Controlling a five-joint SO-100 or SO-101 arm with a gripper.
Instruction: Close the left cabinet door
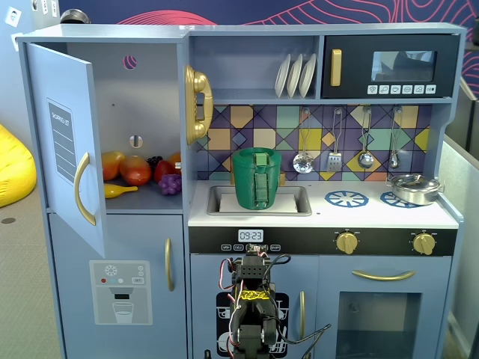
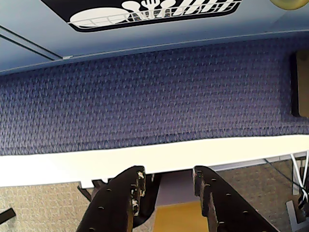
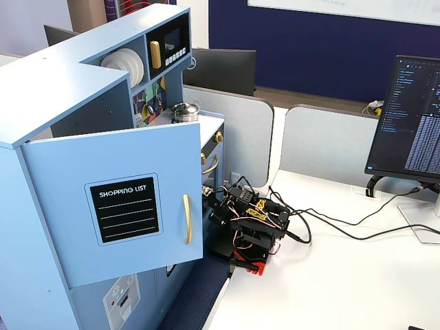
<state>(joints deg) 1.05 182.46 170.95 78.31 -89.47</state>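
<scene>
**A:** Where do you see the left cabinet door (image 1: 69,146) now?

**B:** You see it swung wide open at the top left of the toy kitchen (image 1: 247,224) in a fixed view. It is hinged at the far left edge of the cabinet, and its free edge points out to the room. In another fixed view its outer face (image 3: 127,206) looks toward you, with the black "SHOPPING LIST" panel (image 3: 124,208) and the curved gold handle (image 3: 186,218) near the free edge.

**A:** What is behind the door?

**B:** The open compartment shows you toy fruit (image 1: 142,173) lying on its shelf. Below it, the door with the ice-dispenser graphic (image 1: 120,292) is shut.

**A:** And your arm?

**B:** The arm (image 3: 251,223) is folded low at the edge of the white desk (image 3: 344,275) nearest the kitchen, in front of the lower doors under the sink (image 1: 258,200). It is well apart from the open door.

**A:** The tool?

**B:** In the wrist view your gripper (image 2: 168,186) has its two black fingers (image 2: 123,198) parted, with a clear gap and nothing between them. It points down to the white desk edge and the blue carpet (image 2: 145,106) below the cabinet base.
</scene>
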